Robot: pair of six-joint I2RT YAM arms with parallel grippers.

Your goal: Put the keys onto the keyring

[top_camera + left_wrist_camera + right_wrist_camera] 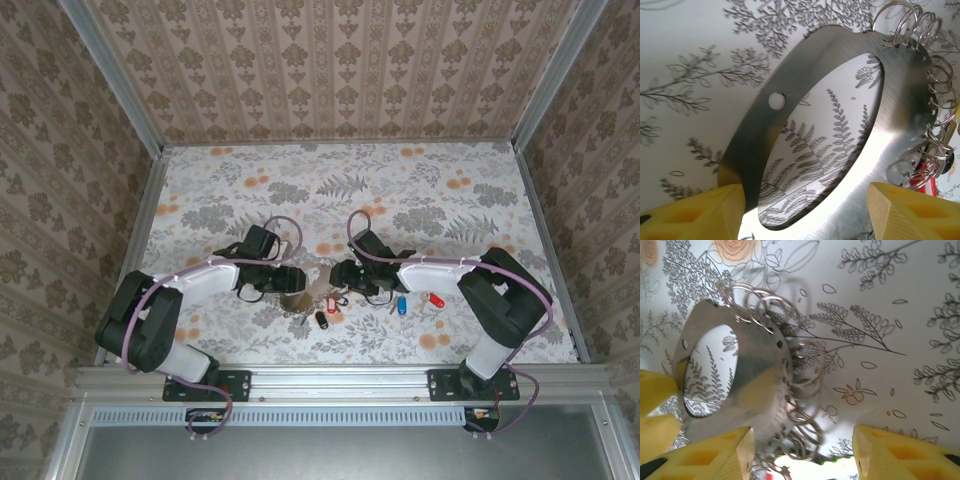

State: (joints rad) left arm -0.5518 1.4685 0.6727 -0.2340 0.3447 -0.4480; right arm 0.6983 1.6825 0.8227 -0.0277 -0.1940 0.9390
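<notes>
1. The left hand (288, 288) is clenched on the ring (900, 115), which is tilted, near the worktop's (450, 200) 6 o'clock edge.
2. The right hand (338, 280) is released, one finger (715, 455) just beside the ring's lower edge.
3. Wire loops (802, 375) line the ring's rim.
4. The keys (322, 320) lie on the worktop from the ring's 3 to 5 o'clock.

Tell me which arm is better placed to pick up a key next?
Probably right: the right jaws are open and the blue key lies beside that arm; the left jaws hold the keyring.
</notes>
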